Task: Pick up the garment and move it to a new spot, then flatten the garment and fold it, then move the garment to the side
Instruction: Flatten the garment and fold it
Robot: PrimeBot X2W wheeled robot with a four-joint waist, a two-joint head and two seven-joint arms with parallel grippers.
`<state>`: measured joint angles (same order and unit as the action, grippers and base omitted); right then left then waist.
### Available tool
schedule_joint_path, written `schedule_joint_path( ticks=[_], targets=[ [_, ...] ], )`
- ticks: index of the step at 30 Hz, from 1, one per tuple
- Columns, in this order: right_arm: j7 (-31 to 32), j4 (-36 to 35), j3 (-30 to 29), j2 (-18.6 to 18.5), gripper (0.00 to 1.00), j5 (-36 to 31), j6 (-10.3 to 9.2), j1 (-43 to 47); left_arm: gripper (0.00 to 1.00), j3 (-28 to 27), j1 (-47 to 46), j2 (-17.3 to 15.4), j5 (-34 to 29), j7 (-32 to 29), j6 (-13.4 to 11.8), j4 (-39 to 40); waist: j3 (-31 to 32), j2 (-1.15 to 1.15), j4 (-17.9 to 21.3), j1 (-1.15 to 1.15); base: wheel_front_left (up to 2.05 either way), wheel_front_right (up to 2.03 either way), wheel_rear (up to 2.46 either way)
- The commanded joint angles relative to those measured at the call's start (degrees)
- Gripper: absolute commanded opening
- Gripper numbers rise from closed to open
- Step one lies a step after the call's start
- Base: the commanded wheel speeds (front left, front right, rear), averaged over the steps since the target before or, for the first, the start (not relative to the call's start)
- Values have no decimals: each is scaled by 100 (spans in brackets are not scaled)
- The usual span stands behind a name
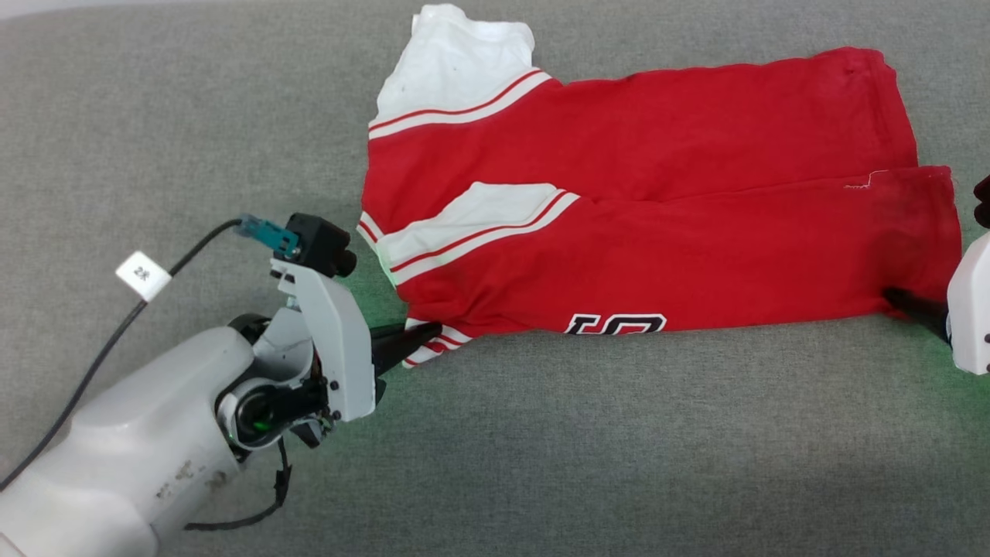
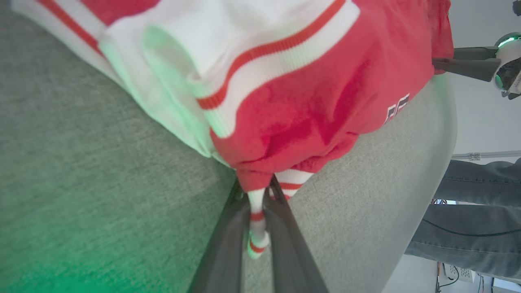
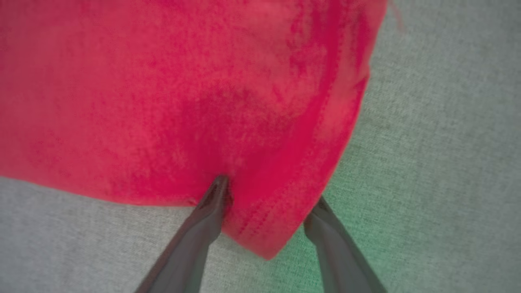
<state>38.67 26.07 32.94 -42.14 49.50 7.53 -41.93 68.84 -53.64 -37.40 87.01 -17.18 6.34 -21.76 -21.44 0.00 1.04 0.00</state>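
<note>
Broadly: a grey woven surface (image 1: 541, 464) spreads across the head view. The garment (image 1: 657, 232) lies on its far half, folded lengthwise into a long red band running left to right. White sleeves with red stripes sit at the robot's left end, the hem at the right end. Part of the black, white-outlined lettering (image 1: 615, 323) shows along the near edge.

In the left wrist view, a person's legs in grey jeans (image 2: 468, 219) stand past the surface's edge.

A pale forearm (image 1: 116, 464) enters from the lower left. The left gripper (image 1: 421, 336) sits at the garment's near-left corner. In its own wrist view the left gripper (image 2: 259, 191) has its two dark fingers pressed together on a strip of white-and-red striped trim (image 2: 257, 228), with red fabric bunched just above the tips.

The right gripper (image 1: 916, 305) is at the near-right corner. Its wrist view shows the right gripper (image 3: 270, 191) with fingers apart. The hem corner (image 3: 264, 236) lies between them, and one fingertip touches the fabric edge.

A black cable (image 1: 93, 363) with a small white tag (image 1: 143, 275) runs along the left arm.
</note>
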Motion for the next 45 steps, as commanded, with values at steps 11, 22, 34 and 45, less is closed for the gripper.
schedule_joint_path(
  ticks=[11,22,34,45],
  targets=[
    [-410,-343,-146,-215,0,231,-10,689,0,56,576,-514,-224,461,-62,530,348,0,-1,0,0,0,0],
    [-323,-1517,-767,-765,5,641,-10,2277,0,151,1258,-1335,-406,804,-666,2092,584,0,-59,0,0,0,0],
    [-672,-2375,-2120,-236,100,-7,-9,3196,100,-14,1559,-1482,-476,1414,-1152,2506,713,0,2,0,0,0,0],
    [-2296,-2962,-2864,816,100,-1158,-9,3194,100,-552,1651,-1445,-757,2801,-1511,2470,676,0,-36,0,0,0,0]
  ],
)
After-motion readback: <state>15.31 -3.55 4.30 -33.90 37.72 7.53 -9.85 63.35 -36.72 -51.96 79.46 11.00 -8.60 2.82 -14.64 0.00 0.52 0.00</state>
